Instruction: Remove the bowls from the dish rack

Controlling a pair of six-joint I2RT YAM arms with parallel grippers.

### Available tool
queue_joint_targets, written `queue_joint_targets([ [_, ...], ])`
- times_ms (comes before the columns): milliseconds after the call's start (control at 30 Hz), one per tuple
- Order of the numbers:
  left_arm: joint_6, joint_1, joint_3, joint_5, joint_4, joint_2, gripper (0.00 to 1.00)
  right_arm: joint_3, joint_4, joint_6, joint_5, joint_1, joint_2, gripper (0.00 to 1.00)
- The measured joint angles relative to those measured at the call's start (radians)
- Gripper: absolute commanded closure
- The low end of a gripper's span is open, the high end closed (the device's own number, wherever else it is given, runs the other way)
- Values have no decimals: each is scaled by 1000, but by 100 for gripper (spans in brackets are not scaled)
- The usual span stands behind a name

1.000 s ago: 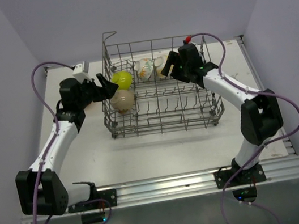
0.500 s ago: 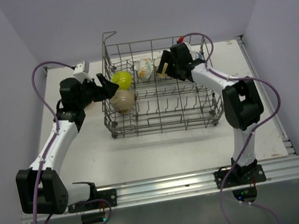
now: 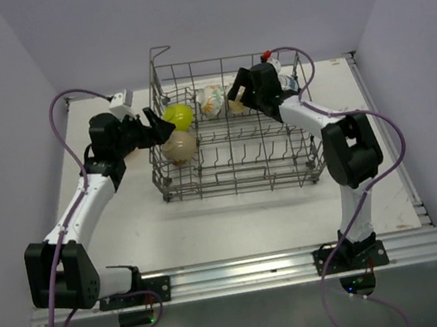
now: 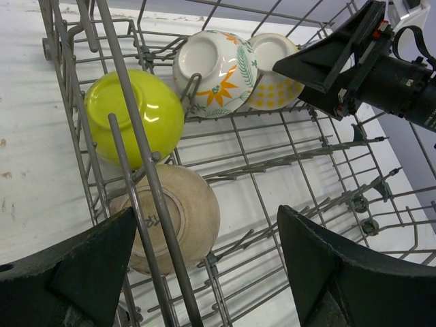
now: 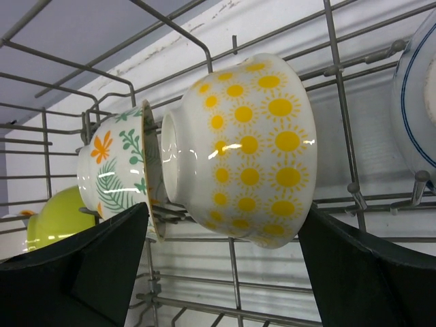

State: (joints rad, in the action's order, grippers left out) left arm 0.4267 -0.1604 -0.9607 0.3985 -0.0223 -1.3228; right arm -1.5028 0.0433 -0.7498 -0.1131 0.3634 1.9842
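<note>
1. Bowls: five in view.
   - one lime-yellow bowl (image 4: 136,116)
   - one beige bowl (image 4: 174,214)
   - one white bowl with orange flowers and green leaves (image 4: 214,71)
   - one white bowl with yellow sun dots (image 5: 252,150)
   - one white bowl with a blue line (image 5: 415,102), cut off by the edge of the right wrist view
2. Dish rack (image 3: 230,180): one, made of grey wire.
3. Grippers: two, the left gripper (image 3: 163,125) and the right gripper (image 3: 235,98).
4. Table (image 3: 213,231): one.

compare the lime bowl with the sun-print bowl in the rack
The lime bowl is plain; the sun-print bowl is white with yellow suns. The lime bowl sits at the dish rack's left end by the beige bowl; the sun-print bowl sits beside the leaf-print bowl, just ahead of the open right fingers. Both are small, glossy and tipped on edge.
</note>
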Motion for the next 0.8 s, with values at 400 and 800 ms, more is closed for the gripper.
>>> queue_joint_targets([
  [400, 0, 0, 0, 6, -6, -5, 12, 0, -10, -62, 2, -22, 10, 29],
  [800, 0, 0, 0, 10, -6, -6, 12, 0, -10, -78, 35, -37, 13, 60],
])
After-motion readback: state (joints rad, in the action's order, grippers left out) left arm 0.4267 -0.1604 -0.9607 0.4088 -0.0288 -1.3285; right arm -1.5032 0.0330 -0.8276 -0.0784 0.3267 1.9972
